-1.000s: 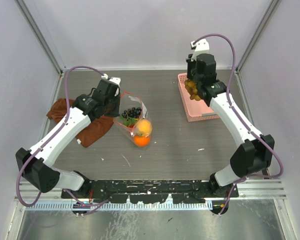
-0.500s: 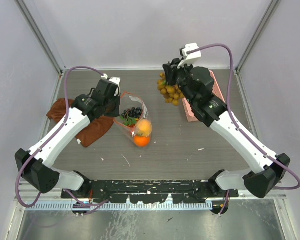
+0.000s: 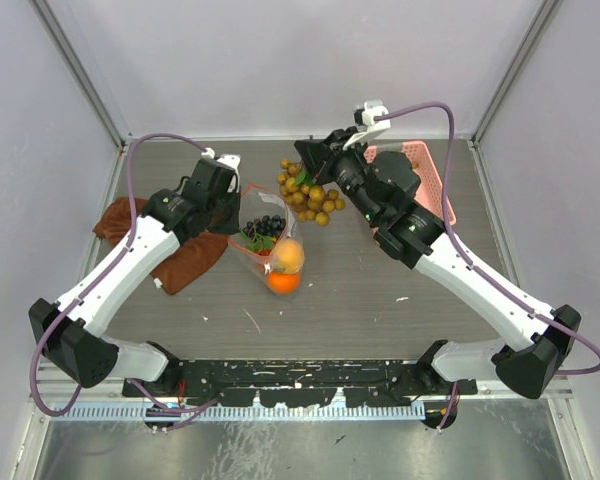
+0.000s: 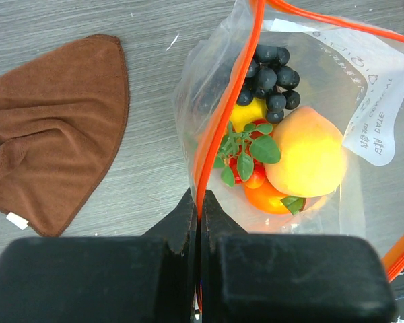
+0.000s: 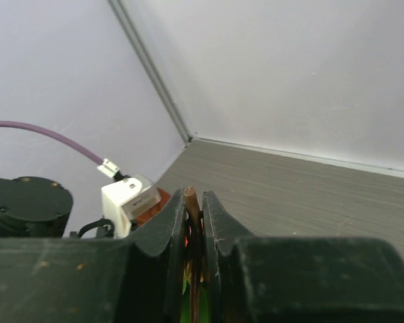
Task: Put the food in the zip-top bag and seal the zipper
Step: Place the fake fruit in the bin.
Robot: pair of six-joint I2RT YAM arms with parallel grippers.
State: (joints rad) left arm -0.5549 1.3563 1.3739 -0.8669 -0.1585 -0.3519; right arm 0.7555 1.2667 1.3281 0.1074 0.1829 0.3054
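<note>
The clear zip-top bag (image 3: 263, 232) lies mid-table with its mouth toward the back; dark grapes (image 4: 269, 79), a yellow-orange fruit (image 4: 310, 151) and an orange one (image 4: 269, 198) are inside. One orange fruit (image 3: 282, 282) shows at the bag's near end. My left gripper (image 4: 200, 205) is shut on the orange-red zipper strip (image 4: 219, 114) and holds the mouth edge up. My right gripper (image 5: 194, 202) is shut on the brown stem (image 5: 191, 199) of the tan-brown berry bunch (image 3: 306, 193), which hangs in the air just right of the bag's mouth.
A brown cloth (image 3: 175, 250) lies left of the bag, partly under my left arm. A pink basket (image 3: 432, 185) stands at the back right, partly behind my right arm. Metal frame posts run up the back corners.
My right arm has swung left from the pink basket toward the bag, carrying the berry bunch. My left gripper and the bag have not moved.
</note>
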